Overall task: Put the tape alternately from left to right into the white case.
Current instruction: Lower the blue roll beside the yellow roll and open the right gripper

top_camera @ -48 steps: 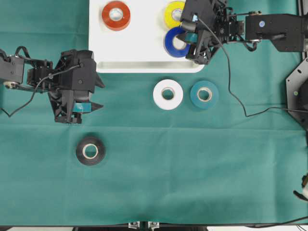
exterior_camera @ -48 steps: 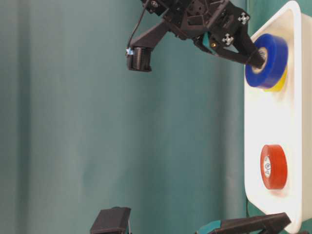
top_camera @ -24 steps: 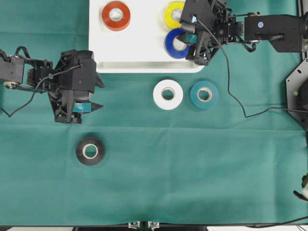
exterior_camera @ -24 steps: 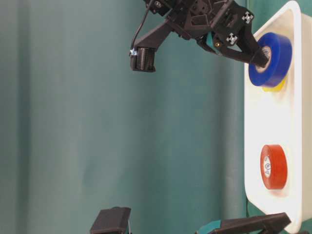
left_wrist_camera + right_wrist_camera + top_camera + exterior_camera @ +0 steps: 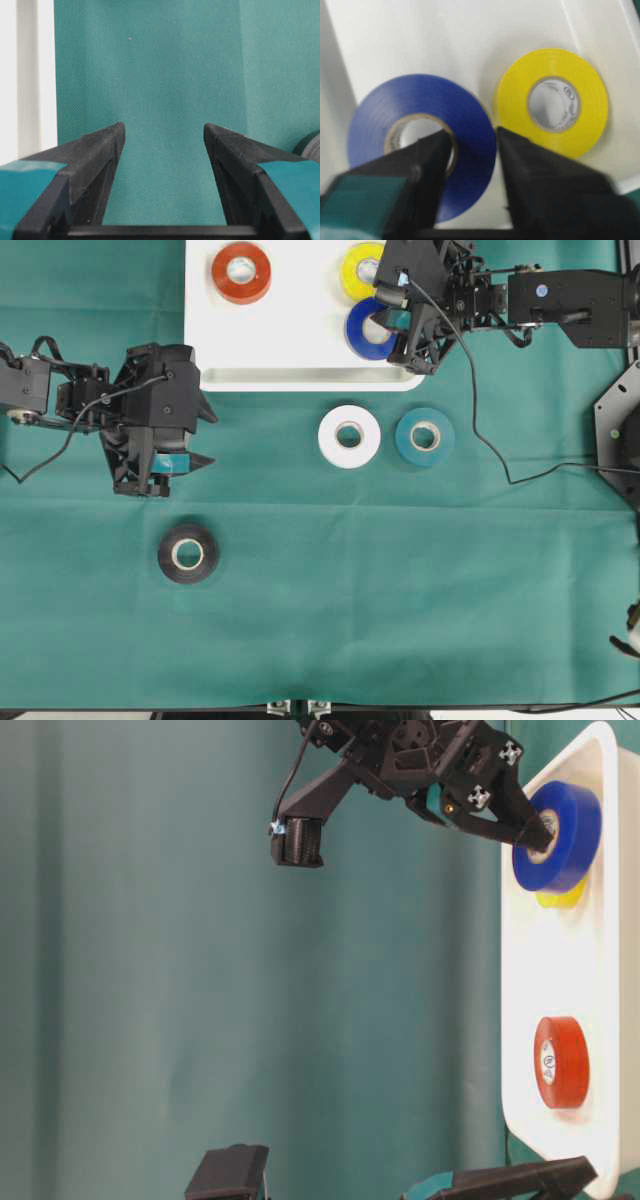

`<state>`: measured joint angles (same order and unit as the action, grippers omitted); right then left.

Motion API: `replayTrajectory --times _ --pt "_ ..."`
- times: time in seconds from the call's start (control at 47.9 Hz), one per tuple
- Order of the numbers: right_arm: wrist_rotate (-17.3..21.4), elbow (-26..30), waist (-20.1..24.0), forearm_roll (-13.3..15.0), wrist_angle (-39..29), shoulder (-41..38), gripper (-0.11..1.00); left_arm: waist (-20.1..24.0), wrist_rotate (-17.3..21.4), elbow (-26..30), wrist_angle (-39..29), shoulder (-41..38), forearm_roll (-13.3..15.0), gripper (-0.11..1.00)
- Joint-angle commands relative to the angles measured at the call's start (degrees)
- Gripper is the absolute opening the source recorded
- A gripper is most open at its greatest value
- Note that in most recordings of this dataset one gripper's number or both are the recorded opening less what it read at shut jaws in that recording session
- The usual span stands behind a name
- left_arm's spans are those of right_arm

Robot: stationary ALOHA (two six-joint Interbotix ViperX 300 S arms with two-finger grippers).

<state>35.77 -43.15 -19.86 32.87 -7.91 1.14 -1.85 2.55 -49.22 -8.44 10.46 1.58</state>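
Note:
The white case [image 5: 300, 350] lies at the table's far edge, also seen in the table-level view [image 5: 560, 970]. A red roll [image 5: 240, 272], a yellow roll [image 5: 355, 270] and a blue roll [image 5: 365, 330] are inside it. My right gripper [image 5: 388, 332] is over the blue roll [image 5: 375, 115], one finger in its core and one outside. The jaws stand open, with a white gap beside the roll's wall. The yellow roll [image 5: 512, 105] lies right next to it. My left gripper [image 5: 205, 438] hovers open and empty over bare cloth [image 5: 164, 131].
On the green cloth lie a white roll [image 5: 349, 435] and a teal roll [image 5: 425, 436] just below the case, and a black roll [image 5: 188, 552] below my left gripper. The black roll's edge [image 5: 312, 145] shows at the right of the left wrist view.
My right gripper carried the blue roll slightly deeper into the case toward the yellow roll, then its jaws parted from the roll's wall. The left arm has not moved.

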Motion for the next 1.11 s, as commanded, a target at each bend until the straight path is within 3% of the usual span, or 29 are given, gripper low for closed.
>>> replayTrajectory --times 0.0,0.125,0.229,0.73,1.085 --pt "0.26 0.62 0.0 0.09 0.35 0.7 0.55 -0.18 -0.09 1.14 0.18 0.7 0.09 0.98" --pt "0.18 0.7 -0.09 0.09 0.35 0.7 0.86 -0.18 -0.09 1.14 0.18 0.7 0.09 0.98" --pt "0.18 0.7 -0.09 0.09 0.35 0.7 0.79 -0.18 -0.18 1.14 0.18 0.7 0.09 0.98" --pt "0.18 0.79 -0.09 0.09 0.44 1.23 0.8 -0.18 -0.09 1.14 0.18 0.7 0.09 0.98" --pt "0.35 -0.88 2.37 0.09 3.69 5.8 0.79 -0.18 -0.09 1.14 0.18 0.7 0.09 0.98"
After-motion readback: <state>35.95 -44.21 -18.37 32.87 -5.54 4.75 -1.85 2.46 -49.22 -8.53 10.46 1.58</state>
